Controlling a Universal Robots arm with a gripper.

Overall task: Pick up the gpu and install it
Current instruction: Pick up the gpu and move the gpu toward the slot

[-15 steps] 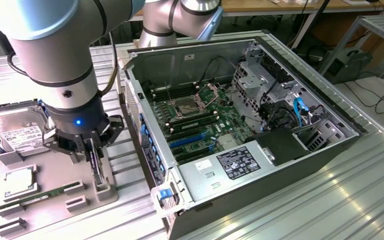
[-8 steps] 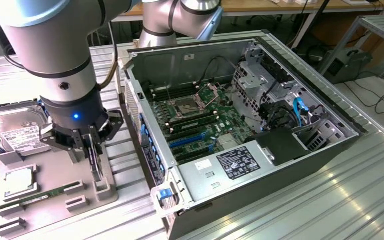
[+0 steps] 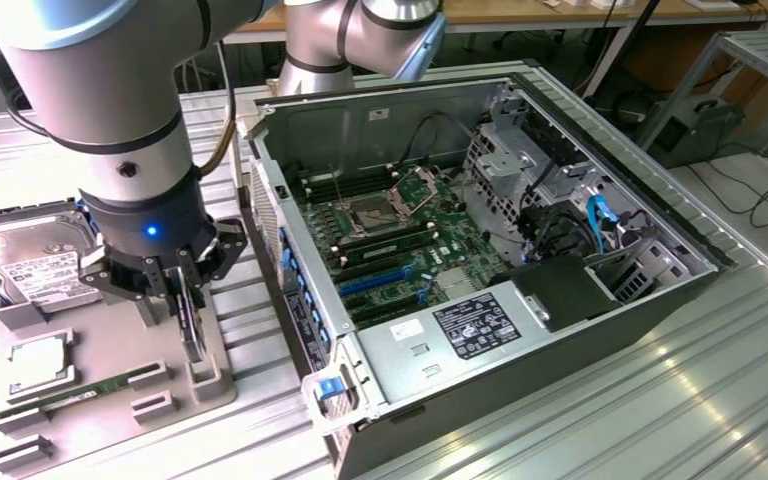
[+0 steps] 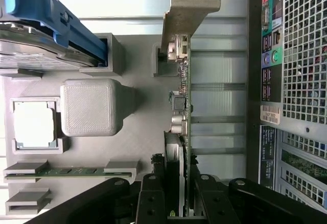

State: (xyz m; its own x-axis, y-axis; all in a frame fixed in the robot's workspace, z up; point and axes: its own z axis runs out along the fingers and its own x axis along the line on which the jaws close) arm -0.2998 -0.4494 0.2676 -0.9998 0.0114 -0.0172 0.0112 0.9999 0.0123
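Jaws clamped on the gpu (image 3: 192,325), one on each flat side of the thin card; in the wrist view the gripper (image 4: 179,193) pinches the card edge-on, with the board (image 4: 185,106) running away from the camera to its silvery metal bracket (image 4: 186,15) at the far end. In the exterior view the gripper (image 3: 177,300) points straight down and the gpu stands upright on its edge, its lower end at a slotted holder on the grey parts tray (image 3: 104,350); cannot tell whether it is seated in the slot or just clear of it. On the same tray, toward the exterior view's left: a hard drive (image 3: 31,265) on edge in its holder, a square cpu chip (image 3: 40,365) in a recess, and a narrow green memory stick (image 3: 84,393) lying between two small blocks. Wrist view has the same three: hard drive (image 4: 30,50), cpu chip (image 4: 33,124), memory stick (image 4: 71,171). The open computer case (image 3: 491,260) lies on its side just beside the tray, toward the exterior view's right, motherboard (image 3: 398,240) facing up. Tray and case both sit on a ribbed metal surface (image 3: 624,400).
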